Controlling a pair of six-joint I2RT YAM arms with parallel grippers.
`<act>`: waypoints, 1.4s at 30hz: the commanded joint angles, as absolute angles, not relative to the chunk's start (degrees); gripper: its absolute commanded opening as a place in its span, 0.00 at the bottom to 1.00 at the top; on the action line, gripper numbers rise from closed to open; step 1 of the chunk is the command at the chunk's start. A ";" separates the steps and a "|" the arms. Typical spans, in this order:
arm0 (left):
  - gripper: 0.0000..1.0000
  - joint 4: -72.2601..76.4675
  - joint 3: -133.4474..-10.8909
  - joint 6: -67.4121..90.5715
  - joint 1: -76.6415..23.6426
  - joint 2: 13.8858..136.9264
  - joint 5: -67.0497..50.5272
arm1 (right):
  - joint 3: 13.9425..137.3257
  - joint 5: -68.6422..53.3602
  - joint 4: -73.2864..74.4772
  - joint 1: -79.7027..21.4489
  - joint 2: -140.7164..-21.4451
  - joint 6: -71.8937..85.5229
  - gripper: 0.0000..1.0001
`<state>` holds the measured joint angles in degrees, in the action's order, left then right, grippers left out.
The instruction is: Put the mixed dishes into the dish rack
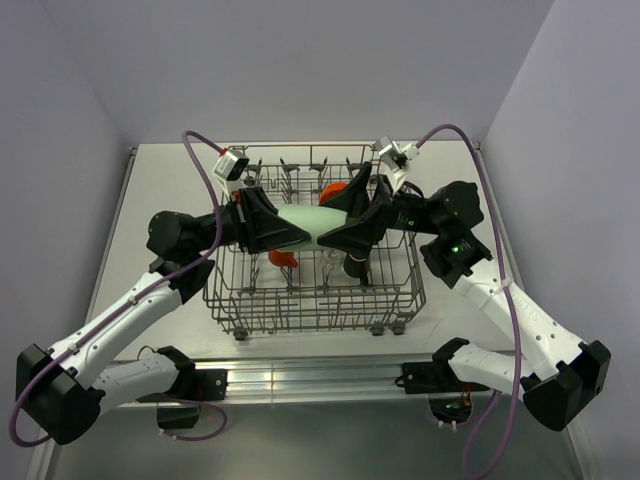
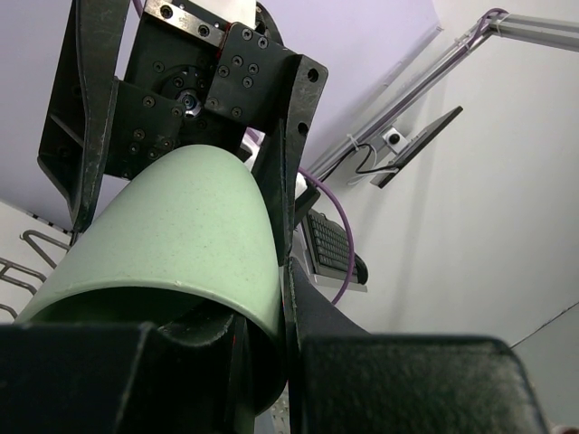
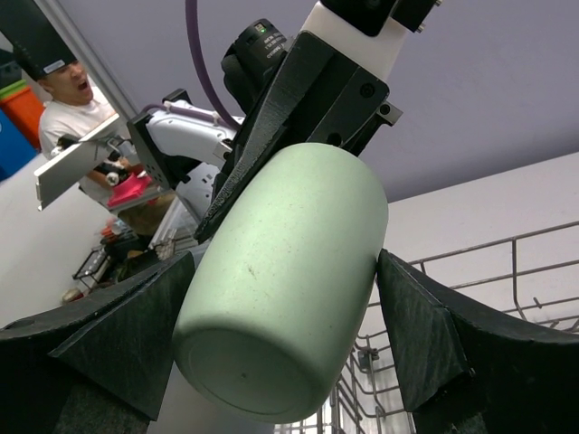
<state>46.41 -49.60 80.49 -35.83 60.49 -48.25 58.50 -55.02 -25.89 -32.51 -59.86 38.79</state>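
Starting at near edge: arm bases (image 1: 190, 380) side by side, L and R arms reaching in over white table (image 1: 150, 180).

Next out: grey wire dish rack (image 1: 228, 300) w/ upright tines, small wheels (image 1: 240, 333) under near corners. In its near half sit a small orange handled cup (image 1: 283, 258) and, to the R of it, a dark mug (image 1: 355, 266), partly hidden under R arm.

Above rack's middle: pale green cup (image 1: 305, 218) held on its side, mouth toward L arm, closed end toward R arm.
- L gripper (image 1: 285, 228) pinching cup's rim wall, one finger inside the mouth, other outside, jaws nearly together.
- R gripper (image 1: 335, 220) spread wide, one finger either side of cup's closed end. Tips sit right at cup wall; can't tell if pressing or just beside.

Farther back: orange bowl (image 1: 335, 190) in rack's far half, mostly behind R gripper.
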 commanded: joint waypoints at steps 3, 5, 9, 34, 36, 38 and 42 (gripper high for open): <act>0.00 49.39 -52.21 80.16 -36.12 60.91 -48.16 | 59.15 -57.39 -25.14 -33.40 -59.15 37.18 0.88; 0.00 49.48 -52.29 80.16 -36.04 61.17 -47.99 | 59.33 -57.66 -25.05 -33.49 -59.59 37.18 0.88; 0.00 50.01 -52.29 80.68 -36.21 61.44 -47.99 | 59.41 -57.74 -24.52 -33.66 -60.12 37.00 0.75; 0.99 17.27 -52.82 61.19 -34.28 54.06 -44.57 | 59.32 -55.28 -23.29 -31.21 -56.43 35.77 0.00; 0.99 4.40 -55.45 54.87 -33.23 53.35 -40.71 | 59.68 -55.11 -21.72 -30.85 -55.90 35.07 0.00; 0.99 -1.64 -57.56 50.56 -31.13 52.39 -39.38 | 60.38 -54.67 -19.96 -30.67 -55.37 34.19 0.00; 0.99 -9.22 -60.11 46.94 -25.94 50.01 -39.72 | 61.00 -53.53 -16.01 -30.50 -55.02 31.82 0.00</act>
